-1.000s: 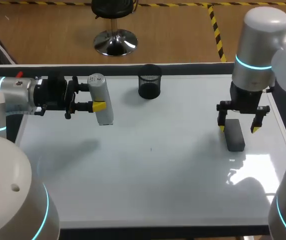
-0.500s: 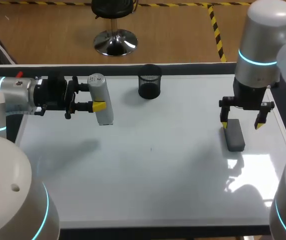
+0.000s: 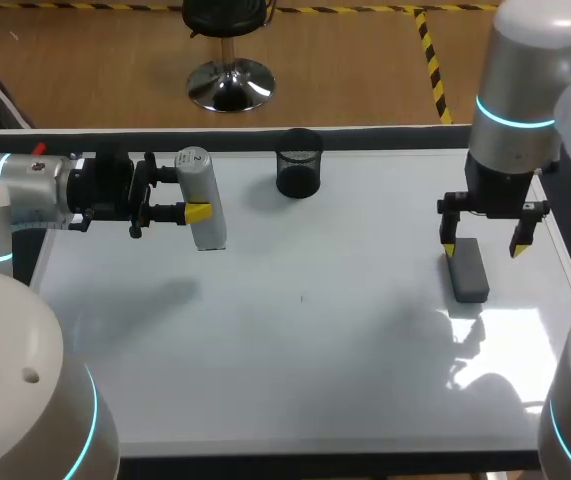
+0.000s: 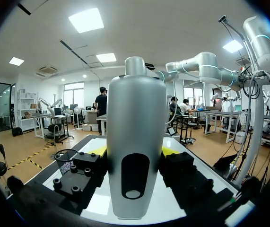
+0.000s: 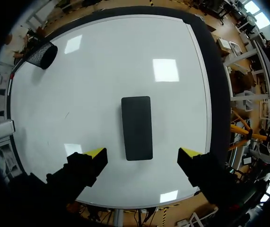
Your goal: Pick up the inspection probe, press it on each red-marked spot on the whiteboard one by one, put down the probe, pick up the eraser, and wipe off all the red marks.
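At ten o'clock on the whiteboard (image 3: 315,360) the left gripper (image 3: 187,195) pinches the inspection probe (image 3: 205,228); at three o'clock the right gripper (image 3: 482,249) hangs spread-fingered above the eraser (image 3: 468,275), so I'd drop straight, straddle its narrow sides, then squeeze.

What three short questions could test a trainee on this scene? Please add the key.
1. True or false: the left gripper is shut on the probe.
2. Where is the eraser?
A) between the left gripper's fingers
B) on the whiteboard, beneath the open right gripper
C) off the table
3. How many red marks show on the whiteboard in the head view?
Key: 1 true; 2 B; 3 zero.
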`<state>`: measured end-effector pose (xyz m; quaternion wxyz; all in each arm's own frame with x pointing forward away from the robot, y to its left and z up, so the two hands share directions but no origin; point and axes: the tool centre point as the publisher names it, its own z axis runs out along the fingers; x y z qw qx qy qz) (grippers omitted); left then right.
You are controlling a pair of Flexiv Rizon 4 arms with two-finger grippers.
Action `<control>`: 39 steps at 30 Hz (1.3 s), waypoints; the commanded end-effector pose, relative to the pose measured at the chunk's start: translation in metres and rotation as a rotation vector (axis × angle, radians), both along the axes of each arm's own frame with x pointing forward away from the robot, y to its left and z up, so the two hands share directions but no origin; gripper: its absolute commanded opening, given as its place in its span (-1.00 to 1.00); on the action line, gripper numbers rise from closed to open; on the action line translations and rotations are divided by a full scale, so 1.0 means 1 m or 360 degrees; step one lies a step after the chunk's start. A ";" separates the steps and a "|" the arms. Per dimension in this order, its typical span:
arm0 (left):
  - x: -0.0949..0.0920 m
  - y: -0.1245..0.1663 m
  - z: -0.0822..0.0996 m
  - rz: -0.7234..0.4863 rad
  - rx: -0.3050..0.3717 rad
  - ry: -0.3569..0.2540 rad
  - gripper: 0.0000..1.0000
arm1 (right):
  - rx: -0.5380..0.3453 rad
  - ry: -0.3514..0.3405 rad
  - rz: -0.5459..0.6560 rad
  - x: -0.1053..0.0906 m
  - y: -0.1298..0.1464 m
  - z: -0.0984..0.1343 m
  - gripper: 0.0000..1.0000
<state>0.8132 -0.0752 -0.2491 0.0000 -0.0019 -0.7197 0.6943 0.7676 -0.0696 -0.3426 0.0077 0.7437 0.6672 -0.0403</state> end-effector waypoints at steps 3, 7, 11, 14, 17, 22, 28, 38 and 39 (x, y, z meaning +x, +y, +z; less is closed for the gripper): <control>-0.001 0.000 0.001 0.0006 0.0000 -0.0003 -1.00 | 0.0002 -0.0003 0.0002 -0.001 -0.001 0.002 1.00; -0.001 0.000 0.001 0.0006 0.0000 -0.0003 -1.00 | 0.0002 -0.0003 0.0002 -0.001 -0.001 0.002 1.00; -0.001 0.000 0.001 0.0006 0.0000 -0.0003 -1.00 | 0.0002 -0.0003 0.0002 -0.001 -0.001 0.002 1.00; 0.002 -0.002 0.000 0.0029 0.0005 0.0004 -1.00 | 0.0002 -0.0003 0.0002 -0.001 -0.001 0.002 1.00; 0.006 -0.005 0.000 0.0029 0.0004 0.0004 -1.00 | 0.0002 -0.0003 0.0002 -0.001 -0.001 0.002 1.00; 0.010 -0.010 0.001 0.0011 -0.0015 0.0013 -1.00 | 0.0002 -0.0003 0.0002 -0.001 -0.001 0.002 1.00; 0.019 -0.015 0.004 -0.0029 -0.0007 0.0031 -1.00 | 0.0002 -0.0003 0.0002 -0.001 -0.001 0.002 1.00; 0.047 -0.030 0.012 -0.0118 0.0015 0.0059 -1.00 | 0.0002 -0.0003 0.0002 -0.001 -0.001 0.002 1.00; 0.049 -0.033 0.013 -0.0128 0.0022 0.0061 -1.00 | 0.0002 -0.0003 0.0002 -0.001 -0.001 0.002 1.00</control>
